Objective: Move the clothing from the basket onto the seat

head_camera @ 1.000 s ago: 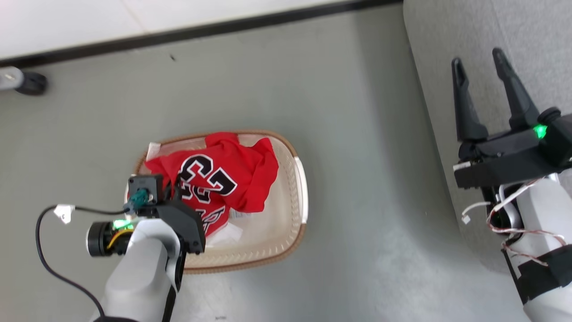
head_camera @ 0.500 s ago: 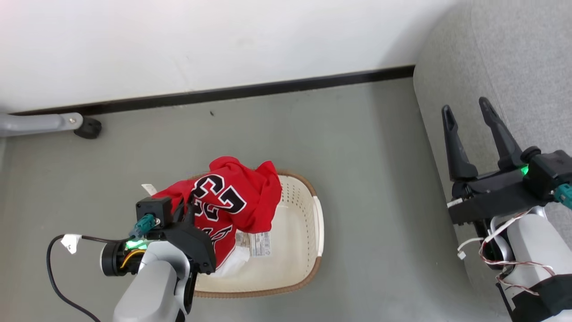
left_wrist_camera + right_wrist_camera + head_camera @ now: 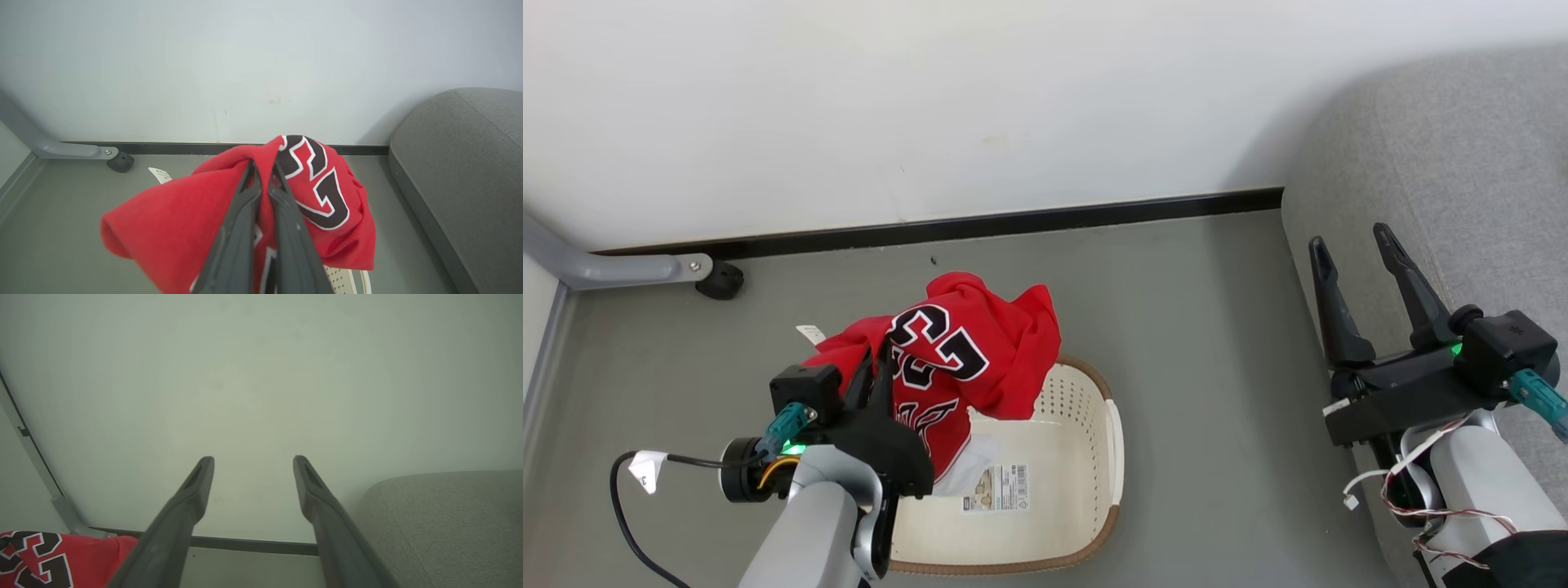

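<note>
Left wrist view puts my left gripper at lower centre, its two fingers pinched almost together on a fold of the red jersey. The cloth drapes off both sides of the fingers, with the black "23" hanging to the right.

In the head view the jersey sits left of centre, most of it above the basket. I cannot tell whether its lowest hem has cleared the rim. The basket's cream bottom looks bare apart from a printed label and a patch of white fabric under the hem (part of the jersey or a separate piece, I cannot tell).

My right gripper stands at the right of the frame, fingers spread wide with nothing between them, over the edge of the seat. The visible part of the seat, at the upper right, carries no clothing.

I judge the pick-up of this jersey as good as done. What is left is the carry across the grey floor to the seat, the release there, and a check on that white fabric.
</note>
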Controlling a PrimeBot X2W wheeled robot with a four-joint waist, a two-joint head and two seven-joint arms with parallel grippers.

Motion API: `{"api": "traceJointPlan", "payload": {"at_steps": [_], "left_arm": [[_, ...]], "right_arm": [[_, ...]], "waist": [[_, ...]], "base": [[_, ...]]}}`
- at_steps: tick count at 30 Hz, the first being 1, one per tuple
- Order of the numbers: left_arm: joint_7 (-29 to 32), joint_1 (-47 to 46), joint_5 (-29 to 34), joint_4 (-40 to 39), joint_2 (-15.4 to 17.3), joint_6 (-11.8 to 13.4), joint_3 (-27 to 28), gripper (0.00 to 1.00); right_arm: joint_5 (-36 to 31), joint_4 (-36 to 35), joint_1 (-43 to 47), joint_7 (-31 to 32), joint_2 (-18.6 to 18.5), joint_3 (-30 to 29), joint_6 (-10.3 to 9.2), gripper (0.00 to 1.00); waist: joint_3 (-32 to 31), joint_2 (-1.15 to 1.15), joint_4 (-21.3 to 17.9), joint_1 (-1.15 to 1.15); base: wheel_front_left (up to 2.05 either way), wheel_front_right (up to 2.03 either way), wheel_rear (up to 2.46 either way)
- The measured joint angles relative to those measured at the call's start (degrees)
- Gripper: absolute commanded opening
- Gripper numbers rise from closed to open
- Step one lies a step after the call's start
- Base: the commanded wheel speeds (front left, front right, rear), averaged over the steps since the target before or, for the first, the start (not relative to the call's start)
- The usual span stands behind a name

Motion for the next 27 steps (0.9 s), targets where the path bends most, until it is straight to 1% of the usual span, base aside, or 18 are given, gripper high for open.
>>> {"api": "traceJointPlan", "payload": {"at_steps": [7,21,27], "left_arm": [[0.0,1.3,0.8,-7.0,0.1,0.0,0.7,0.00],[0.0,2.0,4.2,-25.2,0.2,-0.6,1.6,0.00],[0.0,2.0,5.0,-30.6,0.9,-0.7,2.1,0.00]], "right_arm": [[0.0,-0.2,0.7,0.0,0.8,0.1,0.01,1.00],[0.0,-0.2,1.8,0.0,1.0,-0.1,0.15,1.00],[0.0,-0.2,2.2,0.0,1.1,-0.1,0.16,1.00]], "waist": [[-1.5,0.00,-0.1,0.00],[-2.5,0.00,-0.2,0.00],[-2.6,0.00,-0.1,0.00]], "base": [[0.00,0.00,0.00],[0.00,0.00,0.00],[0.00,0.00,0.00]]}}
